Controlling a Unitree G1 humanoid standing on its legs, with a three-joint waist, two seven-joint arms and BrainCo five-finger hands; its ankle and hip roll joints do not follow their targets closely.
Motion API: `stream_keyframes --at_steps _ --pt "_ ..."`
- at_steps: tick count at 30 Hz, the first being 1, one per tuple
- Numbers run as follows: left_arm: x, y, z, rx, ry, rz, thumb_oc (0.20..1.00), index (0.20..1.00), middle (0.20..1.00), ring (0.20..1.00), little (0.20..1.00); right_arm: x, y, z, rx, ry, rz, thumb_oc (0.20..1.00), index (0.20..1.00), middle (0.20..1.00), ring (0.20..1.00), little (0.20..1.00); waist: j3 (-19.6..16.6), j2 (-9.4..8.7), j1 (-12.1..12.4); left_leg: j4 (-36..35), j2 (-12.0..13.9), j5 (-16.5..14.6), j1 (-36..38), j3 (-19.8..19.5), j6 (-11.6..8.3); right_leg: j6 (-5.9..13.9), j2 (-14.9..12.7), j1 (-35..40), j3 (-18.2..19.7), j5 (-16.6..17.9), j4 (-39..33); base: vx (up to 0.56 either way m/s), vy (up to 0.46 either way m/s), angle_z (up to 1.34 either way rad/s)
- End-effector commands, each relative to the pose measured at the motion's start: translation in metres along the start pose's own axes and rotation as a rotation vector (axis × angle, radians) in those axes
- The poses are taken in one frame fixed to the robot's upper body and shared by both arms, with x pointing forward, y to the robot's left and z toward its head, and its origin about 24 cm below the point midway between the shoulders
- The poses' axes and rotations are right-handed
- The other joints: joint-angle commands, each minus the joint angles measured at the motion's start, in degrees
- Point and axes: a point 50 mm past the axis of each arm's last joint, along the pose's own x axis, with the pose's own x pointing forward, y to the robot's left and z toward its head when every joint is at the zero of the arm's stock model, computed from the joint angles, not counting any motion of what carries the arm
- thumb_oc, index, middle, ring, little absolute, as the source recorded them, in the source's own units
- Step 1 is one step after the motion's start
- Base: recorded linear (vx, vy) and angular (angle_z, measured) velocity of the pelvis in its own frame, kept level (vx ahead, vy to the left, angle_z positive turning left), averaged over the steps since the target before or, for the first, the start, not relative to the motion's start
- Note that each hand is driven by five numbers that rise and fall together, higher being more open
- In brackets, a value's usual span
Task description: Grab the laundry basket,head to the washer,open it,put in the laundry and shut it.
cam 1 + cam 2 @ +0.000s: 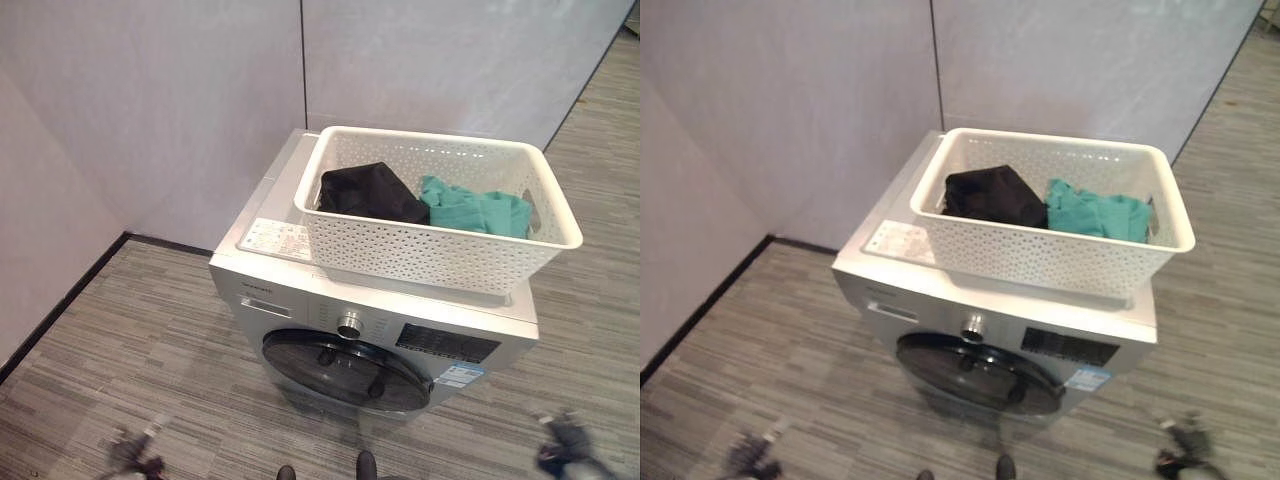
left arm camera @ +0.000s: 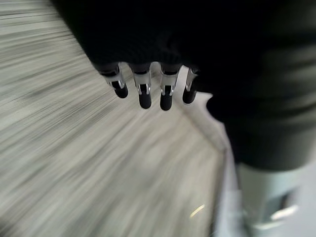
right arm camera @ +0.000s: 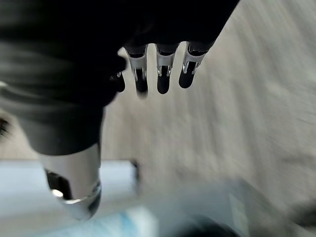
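The left hand (image 2: 148,89) hung low, left of the washer (image 1: 300,290), fingers straight and holding nothing. The right hand (image 3: 163,69) hung low to the washer's right, likewise relaxed and empty.

Item count: one front-loading washing machine (image 1: 370,330), fitted with one round dark door (image 1: 345,368) and one control knob (image 1: 350,324). One white perforated laundry basket (image 1: 440,250) rests on its top. The basket holds two garments: one black (image 1: 368,192), one teal (image 1: 475,210). Two robot hands are visible: left hand (image 2: 143,89) and right hand (image 3: 160,74).
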Motion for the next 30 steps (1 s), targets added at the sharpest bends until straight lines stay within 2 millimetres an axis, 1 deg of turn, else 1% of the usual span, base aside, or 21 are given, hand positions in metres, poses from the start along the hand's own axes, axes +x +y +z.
stream_keyframes --at_steps 1,2,3,5,6,8,9,10,11,12,14,15,18,20,23,25,30 --pt "0.006 -0.009 0.008 0.011 0.013 -0.016 1.000 1.000 1.000 1.000 1.000 0.008 0.021 0.007 -0.018 -0.009 0.078 1.000 1.000 1.000 1.000 1.000 -1.6 -1.27 0.3 1.3 1.6 -3.0 1.2 0.6 0.03 3.85 -3.1 1.1 0.4 -3.9 0.5 0.00 0.000 0.00" --pt "0.004 -0.018 -0.013 0.039 0.104 -0.031 1.000 1.000 1.000 1.000 1.000 0.007 0.043 -0.010 -0.068 0.064 0.138 1.000 1.000 1.000 1.000 1.000 -1.8 -1.38 0.4 1.2 1.8 -2.8 1.2 0.7 -0.07 3.73 -2.9 0.9 0.6 -3.9 0.5 0.02 -0.045 -0.02" --pt "0.000 -0.026 -0.026 0.088 0.160 -0.058 1.000 1.000 1.000 1.000 1.000 0.004 0.067 -0.015 -0.111 0.078 0.220 1.000 1.000 1.000 1.000 1.000 -2.1 -1.49 0.5 1.1 1.9 -2.7 1.2 0.9 -0.18 3.60 -2.7 0.7 0.8 -4.0 0.5 0.02 -0.045 -0.03" --pt "0.000 -0.026 -0.026 0.088 0.160 -0.058 1.000 1.000 1.000 1.000 1.000 0.004 0.067 -0.015 -0.111 0.078 0.220 1.000 1.000 1.000 1.000 1.000 -2.1 -1.49 0.5 1.1 1.9 -2.7 1.2 0.9 -0.18 3.60 -2.7 0.7 0.8 -4.0 0.5 0.00 0.000 0.00" --pt "-0.002 -0.030 -0.034 0.170 0.187 -0.084 1.000 1.000 1.000 1.000 1.000 0.001 0.086 -0.008 -0.158 0.032 0.288 1.000 1.000 1.000 1.000 1.000 -2.2 -1.63 0.4 1.0 2.2 -2.6 1.2 1.0 -0.33 3.51 -2.4 0.6 1.1 -4.1 0.5 0.01 -0.047 -0.01" --pt "-0.004 -0.033 -0.038 0.228 0.198 -0.110 1.000 1.000 1.000 1.000 1.000 -0.001 0.099 0.009 -0.234 -0.057 0.339 1.000 1.000 1.000 1.000 1.000 -2.2 -1.72 0.3 1.1 2.4 -2.5 1.1 1.1 -0.46 3.33 -2.2 0.5 1.4 -4.2 0.5 0.01 -0.057 -0.01" --pt "-0.004 -0.033 -0.038 0.228 0.198 -0.110 1.000 1.000 1.000 1.000 1.000 -0.001 0.099 0.008 -0.234 -0.057 0.339 1.000 1.000 1.000 1.000 1.000 -2.2 -1.71 0.3 1.1 2.4 -2.5 1.1 1.1 -0.47 3.33 -2.2 0.5 1.4 -4.2 0.5 0.00 -0.047 -0.13" --pt "-0.005 -0.034 -0.040 0.255 0.203 -0.123 1.000 1.000 1.000 1.000 1.000 -0.005 0.107 0.022 -0.281 -0.129 0.373 1.000 1.000 1.000 1.000 1.000 -2.2 -1.75 0.1 1.1 2.5 -2.4 1.1 1.1 -0.57 3.25 -2.0 0.5 1.4 -4.4 0.5 -0.03 -0.096 -0.15" --pt "-0.004 -0.037 -0.038 0.297 0.186 -0.136 1.000 1.000 1.000 1.000 1.000 -0.015 0.115 0.056 -0.395 -0.316 0.414 1.000 1.000 1.000 1.000 1.000 -1.9 -1.86 -0.2 1.4 3.1 -2.2 0.5 0.8 -0.95 2.92 -1.4 0.3 1.5 -4.8 0.5 -0.05 -0.161 -0.13" --pt "-0.005 -0.039 -0.038 0.318 0.183 -0.151 1.000 1.000 1.000 1.000 1.000 -0.024 0.118 0.076 -0.463 -0.430 0.428 1.000 1.000 1.000 1.000 1.000 -1.7 -1.86 -0.3 1.6 3.6 -1.9 0.4 0.7 -1.19 2.61 -1.0 0.4 1.4 -5.1 0.5 -0.05 -0.158 -0.02" --pt "-0.005 -0.040 -0.037 0.326 0.178 -0.155 1.000 1.000 1.000 1.000 1.000 -0.034 0.116 0.088 -0.511 -0.512 0.435 1.000 1.000 1.000 1.000 1.000 -1.5 -1.82 -0.4 1.7 4.1 -1.7 0.3 0.3 -1.41 2.42 -0.6 0.6 1.1 -5.5 0.5 -0.02 -0.091 0.01" --pt "-0.005 -0.039 -0.038 0.320 0.182 -0.151 1.000 1.000 1.000 1.000 1.000 -0.037 0.115 0.093 -0.503 -0.543 0.440 1.000 1.000 1.000 1.000 1.000 -1.5 -1.81 -0.5 1.7 4.2 -1.6 0.2 0.1 -1.50 2.37 -0.5 0.8 1.0 -5.6 0.5 -0.02 -0.068 0.07" --pt "-0.004 -0.042 -0.035 0.287 0.178 -0.157 1.000 1.000 1.000 1.000 1.000 -0.043 0.116 0.101 -0.522 -0.591 0.461 1.000 1.000 1.000 1.000 1.000 -1.4 -1.61 -0.3 1.6 4.4 -1.1 0.0 -0.3 -1.75 2.22 -0.3 1.0 0.3 -6.0 0.5 -0.01 -0.050 0.21" --pt "-0.005 -0.047 -0.034 0.291 0.167 -0.172 1.000 1.000 1.000 1.000 1.000 -0.041 0.119 0.101 -0.525 -0.586 0.467 1.000 1.000 1.000 1.000 1.000 -1.3 -1.34 -0.1 1.3 4.3 -0.8 0.0 -0.6 -1.72 2.22 -0.4 1.1 -0.1 -6.0 0.5 0.00 -0.015 0.06" --pt "-0.005 -0.053 -0.031 0.297 0.142 -0.195 1.000 1.000 1.000 1.000 1.000 -0.037 0.127 0.101 -0.577 -0.572 0.466 1.000 1.000 1.000 1.000 1.000 -1.0 -0.81 0.6 1.2 4.2 -0.5 -0.3 -1.4 -1.69 2.12 -0.6 1.2 -0.7 -6.1 0.5 -0.01 -0.001 0.17" --pt "-0.005 -0.056 -0.028 0.277 0.131 -0.204 1.000 1.000 1.000 1.000 1.000 -0.034 0.136 0.099 -0.606 -0.554 0.482 1.000 1.000 1.000 1.000 1.000 -0.7 -0.47 1.3 1.2 4.0 -0.3 -0.7 -2.1 -1.69 2.02 -0.7 1.2 -1.1 -6.2 0.5 -0.01 -0.009 0.14" --pt "-0.005 -0.058 -0.026 0.231 0.118 -0.205 1.000 1.000 1.000 1.000 1.000 -0.041 0.157 0.091 -0.626 -0.543 0.581 1.000 1.000 1.000 1.000 1.000 0.1 0.05 2.3 1.1 3.9 0.3 -1.4 -3.4 -1.79 1.76 -0.8 1.3 -2.3 -6.5 0.5 0.00 -0.010 0.18"
